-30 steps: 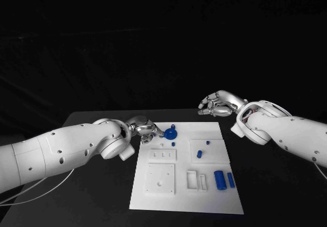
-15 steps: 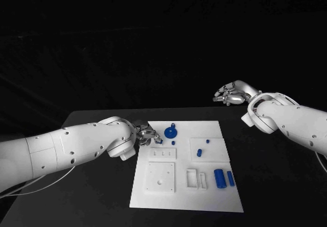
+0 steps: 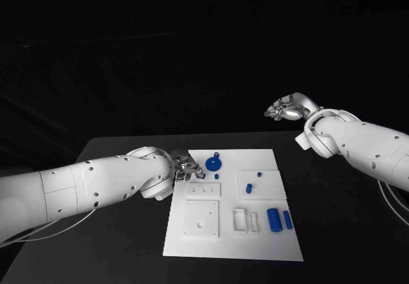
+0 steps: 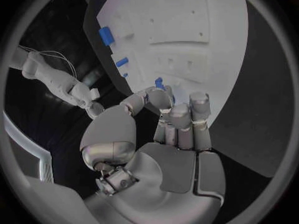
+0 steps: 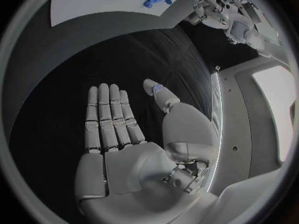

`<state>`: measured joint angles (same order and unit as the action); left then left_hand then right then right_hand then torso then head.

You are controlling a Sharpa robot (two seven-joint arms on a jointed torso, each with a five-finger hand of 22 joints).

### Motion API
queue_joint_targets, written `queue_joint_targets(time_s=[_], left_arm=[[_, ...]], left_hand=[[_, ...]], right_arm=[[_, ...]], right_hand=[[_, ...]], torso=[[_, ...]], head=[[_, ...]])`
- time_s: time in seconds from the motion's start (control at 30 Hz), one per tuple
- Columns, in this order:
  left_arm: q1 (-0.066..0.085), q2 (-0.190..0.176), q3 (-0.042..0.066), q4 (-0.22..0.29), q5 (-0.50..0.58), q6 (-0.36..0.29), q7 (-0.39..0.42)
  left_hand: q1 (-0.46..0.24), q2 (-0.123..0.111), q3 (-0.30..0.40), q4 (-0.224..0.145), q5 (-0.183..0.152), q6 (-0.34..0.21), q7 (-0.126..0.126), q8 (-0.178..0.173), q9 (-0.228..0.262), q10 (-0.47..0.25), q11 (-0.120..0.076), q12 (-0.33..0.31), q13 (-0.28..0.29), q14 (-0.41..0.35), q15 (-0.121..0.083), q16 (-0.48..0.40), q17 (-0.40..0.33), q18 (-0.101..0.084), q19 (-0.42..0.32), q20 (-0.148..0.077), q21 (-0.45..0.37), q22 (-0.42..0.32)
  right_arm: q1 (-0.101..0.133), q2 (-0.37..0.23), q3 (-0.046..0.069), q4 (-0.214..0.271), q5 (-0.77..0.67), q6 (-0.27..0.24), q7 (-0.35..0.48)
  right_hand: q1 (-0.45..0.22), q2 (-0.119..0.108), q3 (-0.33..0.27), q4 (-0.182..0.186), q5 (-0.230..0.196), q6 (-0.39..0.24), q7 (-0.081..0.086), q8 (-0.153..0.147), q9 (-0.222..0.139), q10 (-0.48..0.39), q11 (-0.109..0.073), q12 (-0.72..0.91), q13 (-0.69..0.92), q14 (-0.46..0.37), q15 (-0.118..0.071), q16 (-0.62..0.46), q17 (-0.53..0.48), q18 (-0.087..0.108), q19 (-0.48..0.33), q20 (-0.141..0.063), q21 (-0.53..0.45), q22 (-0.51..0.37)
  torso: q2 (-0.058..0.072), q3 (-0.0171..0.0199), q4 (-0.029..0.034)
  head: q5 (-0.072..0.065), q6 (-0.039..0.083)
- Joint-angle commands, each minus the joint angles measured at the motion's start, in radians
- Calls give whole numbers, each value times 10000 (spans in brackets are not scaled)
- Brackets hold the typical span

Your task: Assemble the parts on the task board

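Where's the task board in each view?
Head view: task board lies mid-table, between the arms.
Left wrist view: just beyond the left robot hand and its fingertips.
Right wrist view: a white strip far beyond the right robot hand.
Shared landmark: the left robot hand, pinching a small blue part, at the board's edge.

Small blue parts (image 3: 274,221) lie scattered on the white task board (image 3: 221,248).

Black table (image 3: 119,236) under white plate, matte, bare surface reaching out on all sides of plate. Thin pale cable (image 3: 51,234) trailing across table's near-left part.
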<state>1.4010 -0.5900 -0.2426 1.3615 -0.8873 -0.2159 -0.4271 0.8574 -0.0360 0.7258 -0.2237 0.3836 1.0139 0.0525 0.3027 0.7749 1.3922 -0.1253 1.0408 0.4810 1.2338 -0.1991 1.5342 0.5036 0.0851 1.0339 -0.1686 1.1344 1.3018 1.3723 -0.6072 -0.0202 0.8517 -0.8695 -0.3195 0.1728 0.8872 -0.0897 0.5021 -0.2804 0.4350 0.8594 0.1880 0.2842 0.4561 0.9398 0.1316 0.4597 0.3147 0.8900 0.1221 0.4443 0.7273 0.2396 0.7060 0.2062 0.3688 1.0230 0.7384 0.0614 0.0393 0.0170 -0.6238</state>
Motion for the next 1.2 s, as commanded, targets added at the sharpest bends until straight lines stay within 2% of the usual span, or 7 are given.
queue_joint_targets(time_s=[0.03, 0.23, 0.37, 0.5, 0.83, 1.03, 1.2], left_arm=[[-41, 40, 3, 88, -550, -424, 2], [-181, 143, 2, 124, -806, -492, -68], [-334, 195, 2, 118, -956, -663, -102], [-428, 211, 2, 100, -1040, -849, -91], [-609, 148, 2, 143, -1064, -1033, -108], [-624, 148, 3, 194, -819, -512, -160], [-637, 151, 3, 132, -805, -402, -185]], left_hand=[[-56, 61, 19, -110, 54, 2511, -763, 70, 1057, 97, -88, 103, 54, 386, -359, 71, 40, 91, 112, -1068, 78, 17], [-65, 64, 27, -124, 63, 2550, -776, 76, 1056, 98, -100, 158, 98, 401, -368, 92, 67, 101, 134, -1072, 90, 20], [-74, 70, 30, -132, 75, 2580, -784, 83, 1055, 95, -109, 195, 128, 413, -374, 109, 87, 108, 152, -1073, 105, 24], [-76, 70, 35, -138, 84, 2591, -789, 85, 1054, 93, -113, 216, 146, 421, -377, 119, 99, 112, 161, -1074, 114, 28], [-109, 63, 43, -139, 148, 2650, -804, 105, 1054, 93, -127, 299, 211, 446, -382, 166, 145, 124, 190, -1076, 148, 44], [-158, 79, 40, -119, 143, 2681, -810, 114, 1042, 86, -131, 355, 257, 453, -383, 193, 176, 132, 200, -1075, 166, 54], [-216, 112, 45, -95, 104, 2681, -806, 115, 978, 66, -126, 403, 301, 446, -377, 209, 204, 137, 193, -1069, 178, 64]], right_arm=[[14, 97, 8, -76, 349, 117, 219], [14, 300, 8, -224, 345, 238, 168], [14, 455, 8, -481, 345, 355, 180], [14, 559, 7, -653, 349, 385, 203], [14, 723, 7, -858, 351, 426, 201], [14, 814, 6, -893, 351, 491, 180], [14, 811, 5, -887, 349, 498, 181]], right_hand=[[81, 8, -60, -24, 96, -88, -6, -18, -44, 161, -19, -205, -283, 51, 35, -82, -229, -33, -46, 17, -70, -31], [119, 17, -105, -18, 174, -100, 2, -10, -106, 213, 17, -400, -557, -20, 86, -161, -437, -23, -148, 76, -177, -57], [173, 28, -122, -6, 186, -170, 21, -13, -194, 137, 154, -905, -1028, -598, 383, -541, -945, -158, -751, 184, -555, -122], [200, 48, -141, 7, 190, -213, 39, 13, -252, 163, 250, -1347, -1457, -911, 550, -728, -1438, -240, -1115, 243, -793, -108], [191, 51, -157, 19, 221, -234, 45, 26, -278, 237, 274, -1507, -1635, -974, 584, -760, -1656, -255, -1199, 261, -866, -85], [205, 49, -164, 22, 313, -249, 51, 38, -301, 305, 295, -1617, -1768, -971, 602, -737, -1811, -255, -1227, 271, -899, -49], [225, 50, -165, 26, 484, -255, 53, 52, -324, 377, 297, -1700, -1880, -974, 610, -704, -1949, -252, -1240, 281, -924, -11]], torso=[[-37, 15, 31], [-37, 16, 12], [-36, 27, 20], [-35, 27, 23], [-37, 33, 56], [-42, 54, 48], [-40, 47, 42]], head=[[-37, -39], [-28, -54], [-26, -96], [-25, -113], [20, -198], [28, -256], [35, -292]])
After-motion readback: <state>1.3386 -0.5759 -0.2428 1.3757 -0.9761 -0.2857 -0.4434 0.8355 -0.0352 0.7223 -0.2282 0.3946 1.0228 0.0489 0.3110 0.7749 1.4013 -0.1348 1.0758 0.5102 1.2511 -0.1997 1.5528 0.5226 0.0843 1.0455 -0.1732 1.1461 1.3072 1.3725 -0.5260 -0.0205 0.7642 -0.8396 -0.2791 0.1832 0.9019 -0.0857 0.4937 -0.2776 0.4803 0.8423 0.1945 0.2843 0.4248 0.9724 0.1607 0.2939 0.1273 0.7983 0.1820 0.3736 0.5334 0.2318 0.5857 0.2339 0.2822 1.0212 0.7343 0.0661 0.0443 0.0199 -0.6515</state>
